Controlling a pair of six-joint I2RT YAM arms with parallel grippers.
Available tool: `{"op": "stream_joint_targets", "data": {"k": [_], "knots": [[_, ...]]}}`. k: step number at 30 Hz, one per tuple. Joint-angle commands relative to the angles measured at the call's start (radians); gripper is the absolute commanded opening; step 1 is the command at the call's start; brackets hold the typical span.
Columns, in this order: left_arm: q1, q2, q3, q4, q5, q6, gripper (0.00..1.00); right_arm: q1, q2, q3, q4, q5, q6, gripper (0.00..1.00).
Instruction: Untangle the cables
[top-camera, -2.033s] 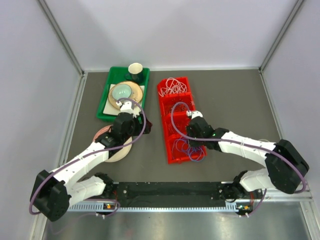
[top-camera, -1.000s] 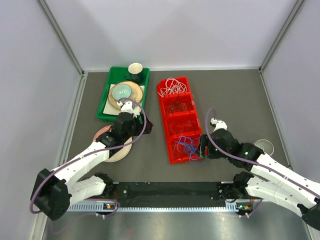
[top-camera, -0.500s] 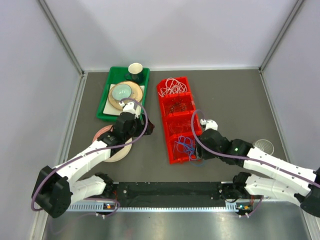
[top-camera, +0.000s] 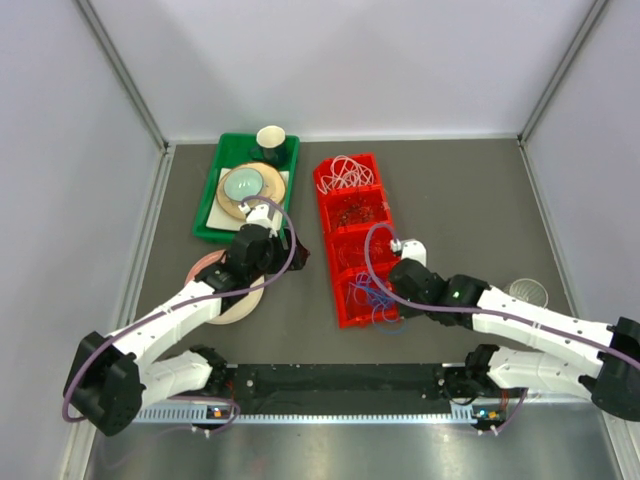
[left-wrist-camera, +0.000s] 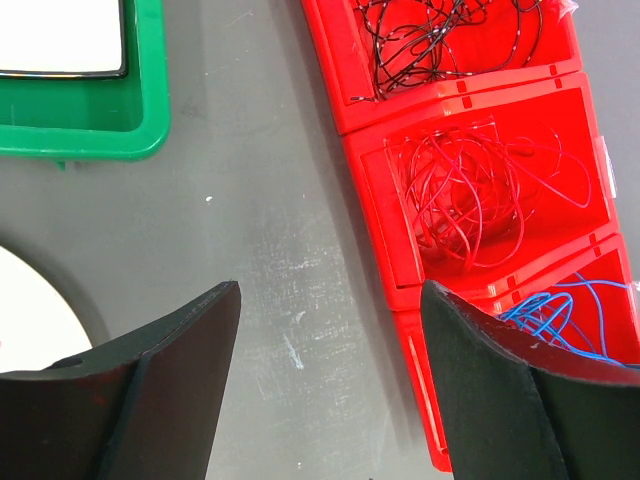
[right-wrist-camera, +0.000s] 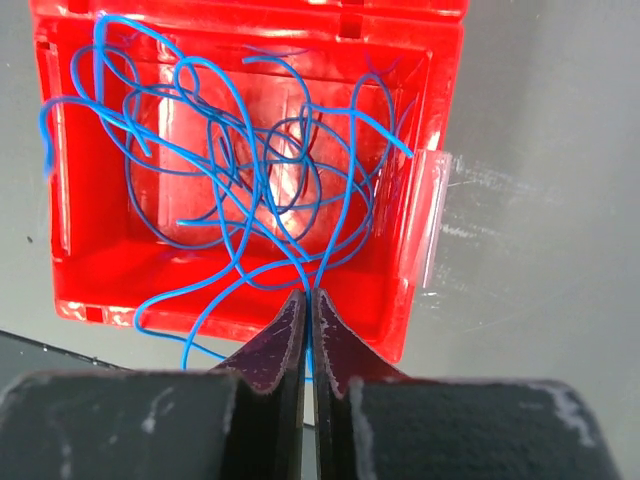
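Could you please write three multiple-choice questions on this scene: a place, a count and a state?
1. Which compartment of the red bin holds the blue cables? A) the near-end one B) the far-end one C) the second from the far end
2. How many compartments hold cables? A) two B) four C) six
3. The right gripper is: A) wide open B) shut on nothing C) shut on the blue cables
1 A, they fill the near-end compartment; 2 B, white cables, black cables, red cables and blue each fill one; 3 C, a blue strand runs between its closed fingers.
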Motion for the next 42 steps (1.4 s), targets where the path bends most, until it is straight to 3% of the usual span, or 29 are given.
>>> {"op": "stream_joint_targets", "data": {"k": [1,12,20,28,32,35,36,38,39,42], "knots": [[0.005,-0.017,0.000,0.035,0.003,0.011,0.78,0.015,-0.028,0.102,0.030,0.033,-0.055,0.00],[0.006,-0.027,-0.003,0.025,-0.003,0.009,0.78,0.011,0.186,0.239,0.141,0.127,-0.215,0.00],[0.006,-0.050,0.002,0.002,-0.015,0.018,0.78,-0.017,0.318,0.092,0.362,0.214,-0.208,0.00],[0.005,-0.062,-0.004,-0.002,-0.036,0.025,0.79,-0.018,0.266,-0.005,0.387,0.187,-0.182,0.00],[0.006,-0.054,-0.003,0.005,-0.031,0.020,0.79,-0.015,0.197,0.023,0.314,0.185,-0.189,0.00],[0.006,-0.048,0.000,0.013,-0.029,0.022,0.79,-0.005,0.134,0.082,0.254,0.196,-0.199,0.25],[0.006,-0.041,0.003,0.013,-0.029,0.023,0.79,-0.003,0.119,0.108,0.243,0.201,-0.207,0.42],[0.006,-0.037,0.010,0.007,-0.028,0.026,0.79,-0.003,0.077,0.133,0.229,0.228,-0.212,0.58],[0.006,-0.039,0.014,0.006,-0.029,0.028,0.79,-0.005,0.070,0.151,0.221,0.240,-0.213,0.75],[0.006,-0.047,0.010,0.005,-0.040,0.028,0.79,-0.017,0.086,0.203,0.180,0.288,-0.196,0.87]]}}
